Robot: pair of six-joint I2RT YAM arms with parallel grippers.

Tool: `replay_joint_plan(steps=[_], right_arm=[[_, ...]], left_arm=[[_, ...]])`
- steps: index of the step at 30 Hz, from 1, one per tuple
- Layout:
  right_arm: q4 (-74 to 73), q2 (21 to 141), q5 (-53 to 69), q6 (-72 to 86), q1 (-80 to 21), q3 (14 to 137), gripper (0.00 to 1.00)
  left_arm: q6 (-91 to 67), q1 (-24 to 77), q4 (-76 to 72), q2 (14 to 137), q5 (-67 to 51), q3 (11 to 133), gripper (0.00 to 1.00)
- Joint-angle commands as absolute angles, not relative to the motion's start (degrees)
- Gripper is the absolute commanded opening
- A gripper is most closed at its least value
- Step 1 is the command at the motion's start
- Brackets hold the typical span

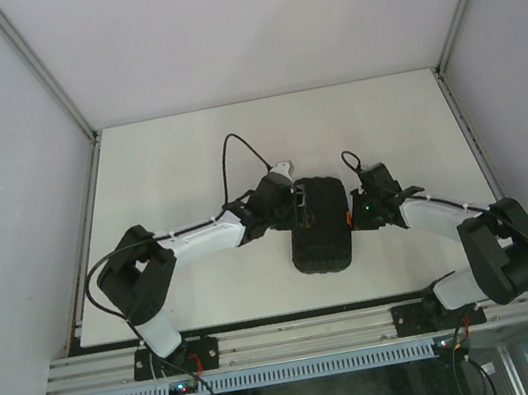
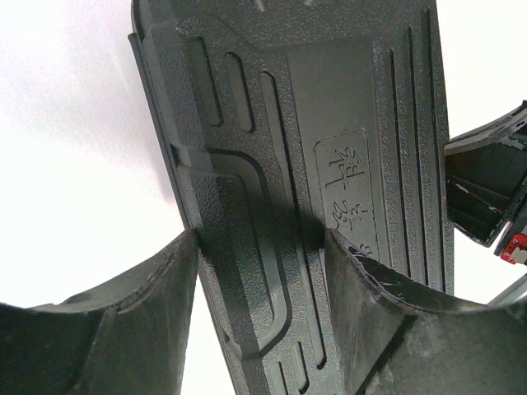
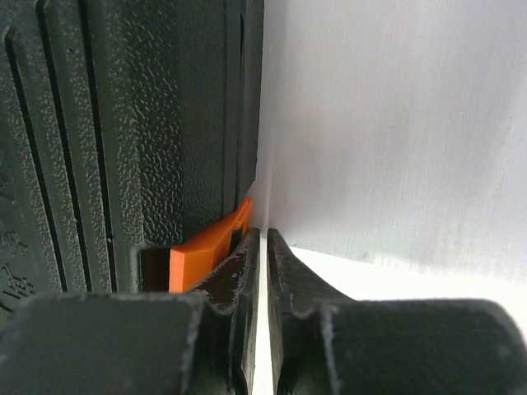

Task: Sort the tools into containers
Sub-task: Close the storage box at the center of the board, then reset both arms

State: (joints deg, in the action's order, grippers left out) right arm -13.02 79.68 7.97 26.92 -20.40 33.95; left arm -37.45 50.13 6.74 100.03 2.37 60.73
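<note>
Plain white surface (image 1: pixel 167 163), matte and evenly lit. Boxed in at 9, 12 and 3 o'clock by pale grey walls (image 1: pixel 244 18), with aluminium struts (image 1: pixel 40 71) running down the corners.

Near the middle of the surface, lying flat and closed: black plastic tool case (image 1: pixel 321 234), rounded-rectangle in outline. Pebbled texture on the lid, with moulded ribs and grooves running lengthwise, and a small embossed panel of characters (image 2: pixel 350 185). Small orange latch (image 3: pixel 206 251) set in a recess on the 3 o'clock edge.

Long axis almost straight from 12 to 6 o'clock in the overhead view, far end leaning very slightly toward 1 o'clock.

At the case's 10 o'clock corner: left end effector (image 2: pixel 262 247), closed on the case, fingers spread wide with its edge pinched between them.

At the 3 o'clock edge: right end effector (image 3: pixel 263 239), clenched, fingers pressed together on nothing, tips just beside the orange latch.
</note>
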Motion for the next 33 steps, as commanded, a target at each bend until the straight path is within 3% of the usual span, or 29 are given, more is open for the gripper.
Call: replay_joint_plan(steps=[1, 7, 11, 22, 25, 33], right_arm=[[-14.2, 76.5, 5.4, 26.4, -20.9, 35.7, 0.08], [-20.1, 68.5, -2.2, 25.8, -19.2, 35.7, 0.18], [-23.8, 59.8, -6.9, 25.5, -18.3, 35.7, 0.35], [-28.5, 29.4, -3.0, 23.3, -12.6, 36.7, 0.67], [-30.8, 24.6, -3.0, 22.4, -12.4, 38.9, 0.77], [-35.3, 16.8, -3.7, 21.5, -12.3, 41.5, 0.92]], left_arm=[[-33.8, 51.0, 19.4, 102.8, 5.5, 56.7, 0.6], [-33.9, 49.9, 21.7, 97.1, 8.9, 57.3, 0.62], [-33.7, 48.7, 24.0, 91.6, 12.4, 57.8, 0.66], [-31.5, 45.5, 26.0, 68.8, 22.1, 55.4, 0.82], [-30.4, 44.8, 26.0, 61.2, 24.4, 53.3, 0.85], [-28.7, 43.9, 30.0, 41.8, 33.1, 50.0, 0.94]])
